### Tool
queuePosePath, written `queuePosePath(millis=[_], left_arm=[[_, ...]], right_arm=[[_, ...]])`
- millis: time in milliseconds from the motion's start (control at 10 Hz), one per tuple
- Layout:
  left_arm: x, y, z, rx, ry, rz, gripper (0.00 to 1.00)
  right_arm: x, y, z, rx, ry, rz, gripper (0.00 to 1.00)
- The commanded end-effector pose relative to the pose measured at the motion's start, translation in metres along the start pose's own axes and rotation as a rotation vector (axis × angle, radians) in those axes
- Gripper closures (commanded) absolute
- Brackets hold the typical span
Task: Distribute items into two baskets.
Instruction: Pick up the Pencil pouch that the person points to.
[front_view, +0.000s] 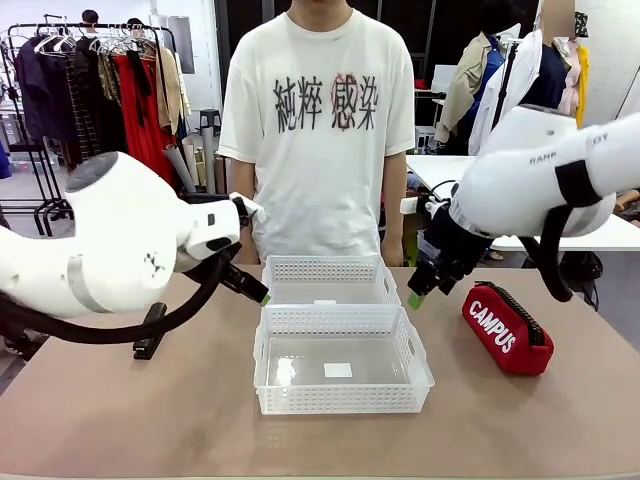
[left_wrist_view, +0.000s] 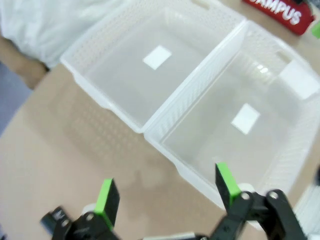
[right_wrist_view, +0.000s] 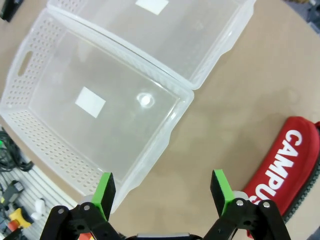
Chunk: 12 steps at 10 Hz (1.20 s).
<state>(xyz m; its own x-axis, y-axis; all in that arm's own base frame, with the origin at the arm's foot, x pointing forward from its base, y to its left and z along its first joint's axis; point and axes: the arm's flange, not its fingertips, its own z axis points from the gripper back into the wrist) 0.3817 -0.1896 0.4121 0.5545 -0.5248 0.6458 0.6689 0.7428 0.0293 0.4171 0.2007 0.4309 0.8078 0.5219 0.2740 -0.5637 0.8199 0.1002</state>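
Observation:
Two white lattice-sided baskets stand end to end in the middle of the table, the far one (front_view: 330, 268) by the person and the near one (front_view: 340, 398) in front; both hold nothing. The red "CAMPUS" pouch (front_view: 505, 328) lies on the table right of the near basket. A black stapler (front_view: 150, 335) rests at the left, partly behind my left arm. My left gripper (front_view: 258, 292) hovers open at the far basket's left corner. My right gripper (front_view: 416, 296) hangs open between the baskets and the pouch. The wrist views show both grippers (left_wrist_view: 167, 189) (right_wrist_view: 162, 187) holding nothing, and the pouch (right_wrist_view: 290, 165).
A person in a white printed shirt (front_view: 320, 130) stands at the table's far edge behind the baskets. Bare tabletop (front_view: 120, 420) lies in front of and beside the baskets. A clothes rack (front_view: 90, 90) stands off the table at the back left.

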Motion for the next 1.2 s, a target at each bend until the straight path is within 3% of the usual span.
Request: queuePosePath(millis=[0, 100, 200, 900, 1100], left_arm=[[-0.067, 0.016, 0.029, -0.05, -0.01, -0.025, 0.0], [0.0, 0.0, 0.0, 0.0, 0.0, 0.0, 0.0], [0.0, 0.0, 0.0, 0.0, 0.0, 0.0, 0.0], [-0.004, 0.001, -0.003, -0.013, 0.007, -0.014, 0.0], [0.01, 0.011, 0.003, -0.152, 0.116, 0.012, 0.0]], right_arm=[[0.009, -0.01, 0.0, 0.043, -0.006, -0.023, 0.0], [0.004, -0.011, -0.003, -0.005, -0.084, 0.018, 0.0], [0.004, -0.003, 0.004, 0.015, 0.003, -0.021, 0.0], [0.004, -0.003, 0.001, 0.004, 0.004, -0.016, 0.0], [0.02, -0.001, 0.0, 0.12, 0.074, -0.123, 0.0]])
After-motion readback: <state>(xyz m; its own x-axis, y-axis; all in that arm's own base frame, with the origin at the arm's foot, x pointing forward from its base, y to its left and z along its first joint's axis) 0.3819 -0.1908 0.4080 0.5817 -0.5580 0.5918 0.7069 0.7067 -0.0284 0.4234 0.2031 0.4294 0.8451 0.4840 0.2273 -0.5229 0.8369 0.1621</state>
